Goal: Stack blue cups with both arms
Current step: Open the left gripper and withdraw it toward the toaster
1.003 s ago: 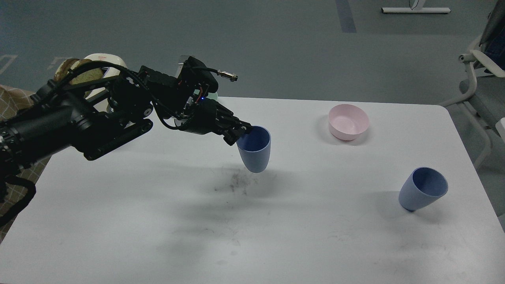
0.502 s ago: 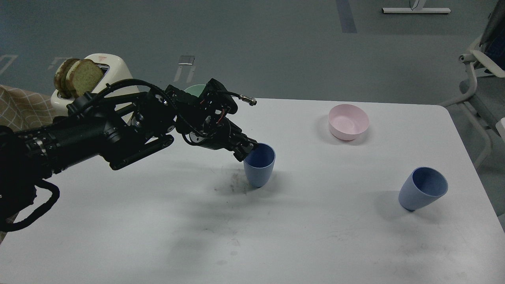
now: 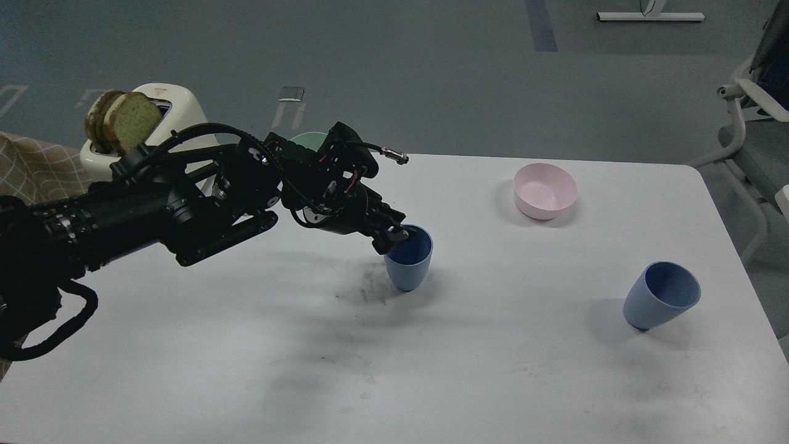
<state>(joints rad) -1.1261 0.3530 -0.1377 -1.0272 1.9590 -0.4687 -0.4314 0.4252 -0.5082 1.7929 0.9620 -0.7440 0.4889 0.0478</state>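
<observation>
One blue cup [image 3: 410, 262] stands upright on the white table [image 3: 185, 345], near the middle. My left gripper [image 3: 394, 237] reaches in from the left and is opening at this cup's near-left rim, one finger inside and one outside. The second blue cup [image 3: 662, 302] stands alone near the table's right edge, open end up and untouched. My right arm and its gripper are out of view.
A pink bowl [image 3: 545, 191] sits at the back right. A mint-green bowl [image 3: 308, 140] shows partly behind my left arm. A white toaster [image 3: 166, 117] with bread slices stands at the back left. A dark smudge [image 3: 370, 287] marks the table beside the middle cup.
My left gripper has lowered the blue cup from the air down onto the table and moved it slightly right. The arm has dropped with it. The other cup has not moved.
</observation>
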